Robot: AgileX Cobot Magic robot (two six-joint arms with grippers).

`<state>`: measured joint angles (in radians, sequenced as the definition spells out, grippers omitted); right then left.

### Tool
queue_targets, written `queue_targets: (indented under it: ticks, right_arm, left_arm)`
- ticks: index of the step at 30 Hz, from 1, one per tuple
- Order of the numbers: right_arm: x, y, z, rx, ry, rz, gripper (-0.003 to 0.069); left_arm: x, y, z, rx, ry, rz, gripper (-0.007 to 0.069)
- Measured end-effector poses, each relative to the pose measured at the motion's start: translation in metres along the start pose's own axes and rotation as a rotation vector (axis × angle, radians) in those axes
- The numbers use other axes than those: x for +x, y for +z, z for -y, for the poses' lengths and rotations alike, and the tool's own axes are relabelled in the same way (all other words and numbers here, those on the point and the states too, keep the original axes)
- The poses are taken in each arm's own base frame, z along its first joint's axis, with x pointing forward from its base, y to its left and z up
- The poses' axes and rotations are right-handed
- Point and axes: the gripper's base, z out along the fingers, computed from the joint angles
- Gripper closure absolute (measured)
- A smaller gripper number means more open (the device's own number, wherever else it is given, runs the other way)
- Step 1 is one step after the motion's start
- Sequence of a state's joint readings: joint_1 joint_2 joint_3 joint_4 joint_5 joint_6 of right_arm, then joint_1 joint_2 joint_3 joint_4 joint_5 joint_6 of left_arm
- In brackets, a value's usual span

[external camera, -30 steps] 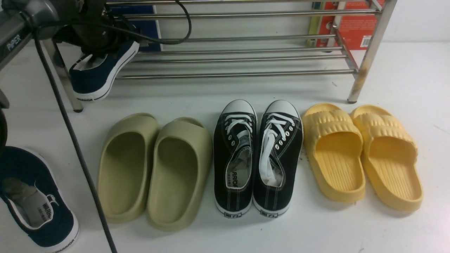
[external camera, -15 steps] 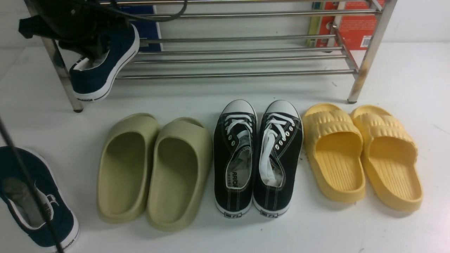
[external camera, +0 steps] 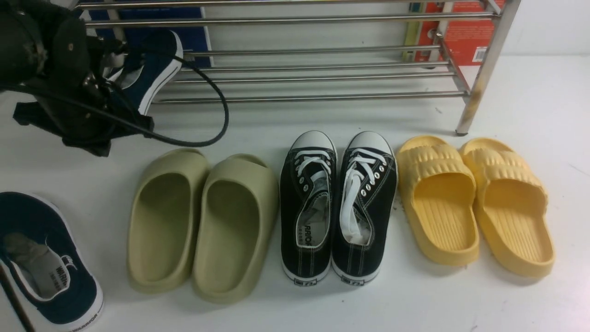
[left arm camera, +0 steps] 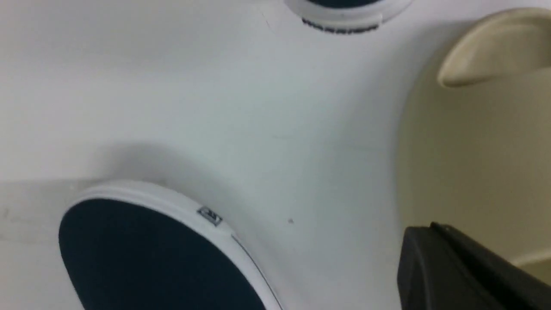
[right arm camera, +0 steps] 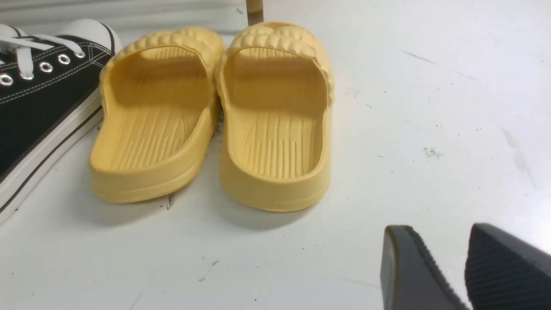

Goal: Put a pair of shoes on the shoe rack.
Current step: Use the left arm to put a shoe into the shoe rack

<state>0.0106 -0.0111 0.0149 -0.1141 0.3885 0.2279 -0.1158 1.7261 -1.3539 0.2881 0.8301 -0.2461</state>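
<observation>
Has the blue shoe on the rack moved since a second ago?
No. The navy shoe keeps its toe at the same spot on the shoe rack's tubes. The left arm now hides its heel, so that end cannot be checked.

Racked navy shoe (external camera: 159, 69) half hidden behind left arm (external camera: 55, 83), floor navy shoe (external camera: 46, 272) cut off at picture's edge

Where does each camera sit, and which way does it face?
Front: between the arms, facing forward at the shoe rack; left arm shows.
Left wrist: looks down at a navy slip-on; both gripper fingers show.
Right wrist: low, faces the yellow slides; right gripper shows.
Shared: front and right wrist both show the slides.
</observation>
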Motion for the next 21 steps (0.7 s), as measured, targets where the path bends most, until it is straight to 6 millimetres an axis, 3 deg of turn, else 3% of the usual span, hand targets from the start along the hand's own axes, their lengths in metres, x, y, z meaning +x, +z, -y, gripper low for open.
queue_targets:
  ticks: [2, 7, 14, 21]
  right_arm:
    - [0.000, 0.000, 0.000, 0.000, 0.000, 0.000, 0.0419]
    - [0.000, 0.000, 0.000, 0.000, 0.000, 0.000, 0.0419]
    - [0.000, 0.000, 0.000, 0.000, 0.001, 0.000, 0.0419]
    - [0.000, 0.000, 0.000, 0.000, 0.001, 0.000, 0.0419]
  left_arm:
    - [-0.003, 0.016, 0.003, -0.009, 0.028, 0.012, 0.0638]
    - [-0.008, 0.034, 0.005, -0.030, 0.056, 0.073, 0.0638]
    - [-0.021, 0.033, 0.003, -0.057, 0.025, 0.217, 0.0638]
    - [-0.021, 0.033, 0.006, -0.015, -0.058, 0.213, 0.0638]
